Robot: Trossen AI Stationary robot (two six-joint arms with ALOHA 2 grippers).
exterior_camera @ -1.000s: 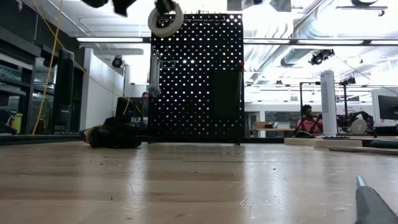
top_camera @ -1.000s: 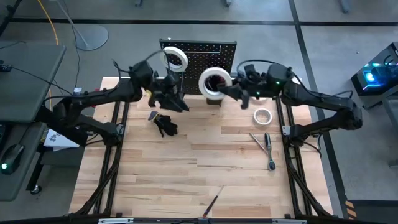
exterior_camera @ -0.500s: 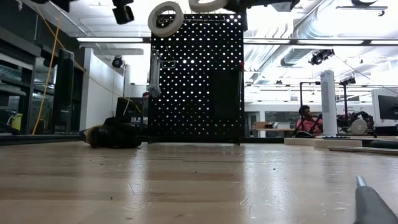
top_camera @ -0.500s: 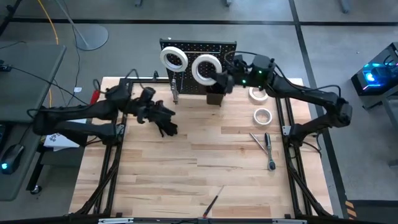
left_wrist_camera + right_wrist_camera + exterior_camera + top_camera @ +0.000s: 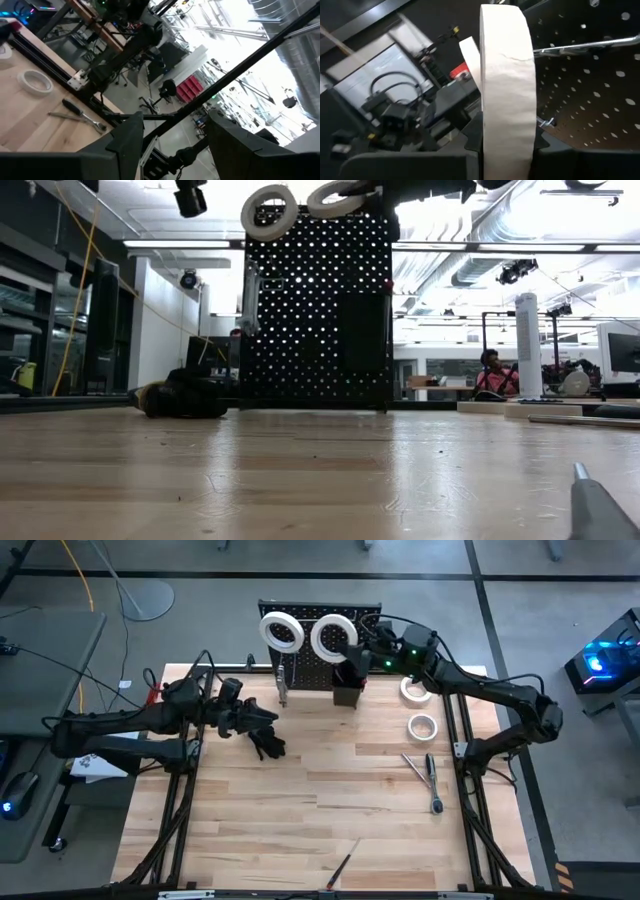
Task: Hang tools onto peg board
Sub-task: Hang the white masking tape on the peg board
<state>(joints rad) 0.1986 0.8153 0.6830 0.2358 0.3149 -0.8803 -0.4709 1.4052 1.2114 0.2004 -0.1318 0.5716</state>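
Observation:
The black peg board (image 5: 320, 612) stands at the table's far edge and fills the middle of the low view (image 5: 315, 310). One white tape roll (image 5: 282, 633) hangs on a peg near the board's top (image 5: 268, 210). My right gripper (image 5: 352, 650) is shut on a second white tape roll (image 5: 333, 637) beside the first, at the board's top (image 5: 335, 197). My left gripper (image 5: 262, 720) is open and empty (image 5: 172, 145), low over the table's left part, next to a black glove (image 5: 268, 744). My right gripper pinches the second roll between its two fingers, one on each flat face of the ring (image 5: 506, 135), on the part of the ring nearest the wrist. The fingers come from the table's right, about level. The roll is lifted clear and tilted, next to a silver peg (image 5: 585, 45).
Two more white tape rolls (image 5: 415, 690) (image 5: 423, 726) lie at the right. A ratchet and a wrench (image 5: 430, 780) lie nearer. A slim screwdriver (image 5: 340, 865) lies near the front edge. A black bin (image 5: 347, 692) sits on the board's front. A silver tool (image 5: 281, 690) hangs on the board.
My right gripper has carried the second roll toward the far edge and leftward, and down to the peg board's top beside the hung roll. My left gripper has drawn back from the board toward the table's left and down beside the black glove, then kept still.

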